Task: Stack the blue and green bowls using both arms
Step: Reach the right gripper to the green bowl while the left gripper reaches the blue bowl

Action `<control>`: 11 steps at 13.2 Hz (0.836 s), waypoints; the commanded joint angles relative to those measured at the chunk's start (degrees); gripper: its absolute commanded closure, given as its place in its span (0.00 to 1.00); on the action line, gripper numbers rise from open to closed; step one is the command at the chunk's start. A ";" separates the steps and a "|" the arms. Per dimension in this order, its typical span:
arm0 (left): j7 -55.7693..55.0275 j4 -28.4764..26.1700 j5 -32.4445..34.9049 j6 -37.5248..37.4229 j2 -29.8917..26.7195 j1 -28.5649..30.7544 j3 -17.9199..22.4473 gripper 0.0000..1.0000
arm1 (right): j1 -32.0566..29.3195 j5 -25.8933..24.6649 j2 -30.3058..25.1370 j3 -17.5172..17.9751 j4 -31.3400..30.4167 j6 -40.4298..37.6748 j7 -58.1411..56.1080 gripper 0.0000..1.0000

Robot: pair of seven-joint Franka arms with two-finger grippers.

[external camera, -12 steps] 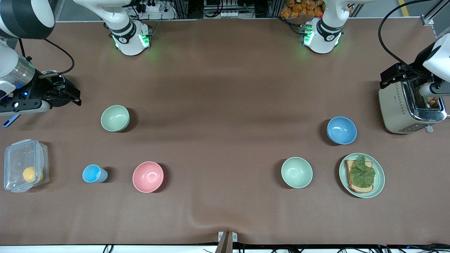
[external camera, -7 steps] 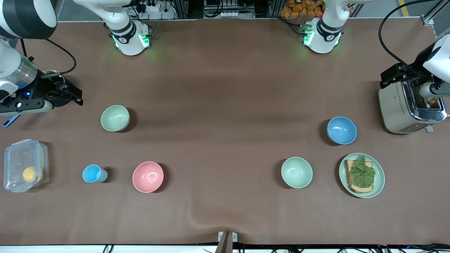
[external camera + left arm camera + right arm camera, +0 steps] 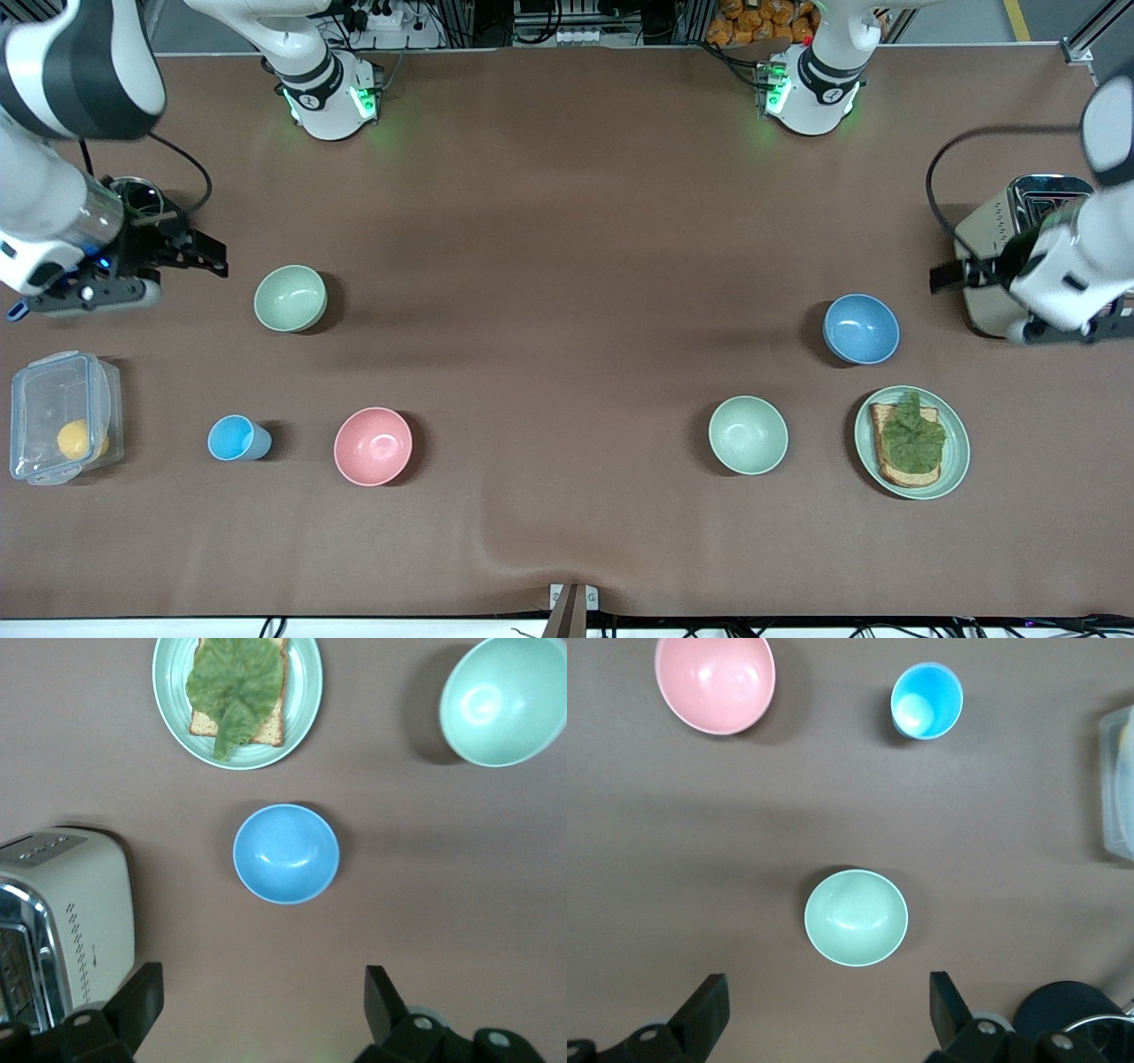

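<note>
The blue bowl [image 3: 861, 329] stands upright beside the toaster; it also shows in the left wrist view [image 3: 286, 853]. The sage green bowl [image 3: 291, 299] stands upright toward the right arm's end of the table and shows in the right wrist view [image 3: 856, 917]. My left gripper [image 3: 952, 276] is open and empty, over the table between the toaster and the blue bowl; in its own view [image 3: 263, 1001] the jaws stand wide apart. My right gripper [image 3: 208, 252] is open and empty, over the table beside the green bowl; it also shows in its own view [image 3: 828, 1001].
A toaster [image 3: 1001, 257] stands at the left arm's end. A paler mint bowl [image 3: 748, 434] and a plate [image 3: 959, 452] with toast and lettuce lie nearer the camera. A pink bowl [image 3: 373, 446], a light-blue cup [image 3: 236, 438], a clear box [image 3: 62, 416] and a dark pot [image 3: 133, 197] are at the right arm's end.
My left gripper has come away from over the toaster toward the blue bowl. My right gripper has moved closer to the green bowl. The bowls have not moved.
</note>
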 commanded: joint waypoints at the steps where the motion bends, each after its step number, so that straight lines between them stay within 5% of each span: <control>1: 1.52 -8.28 0.77 9.36 1.34 2.47 -0.29 0.00 | -2.11 -1.28 2.38 0.02 1.52 -0.80 -4.56 0.00; 5: 0.82 -23.94 0.42 28.19 1.51 2.57 -0.38 0.00 | -9.14 4.07 5.37 0.02 -3.13 0.25 -6.69 0.00; 11: 1.43 -26.78 0.76 29.54 5.63 4.24 -0.38 0.03 | -9.42 4.08 4.67 -0.07 -16.73 13.85 -6.52 0.00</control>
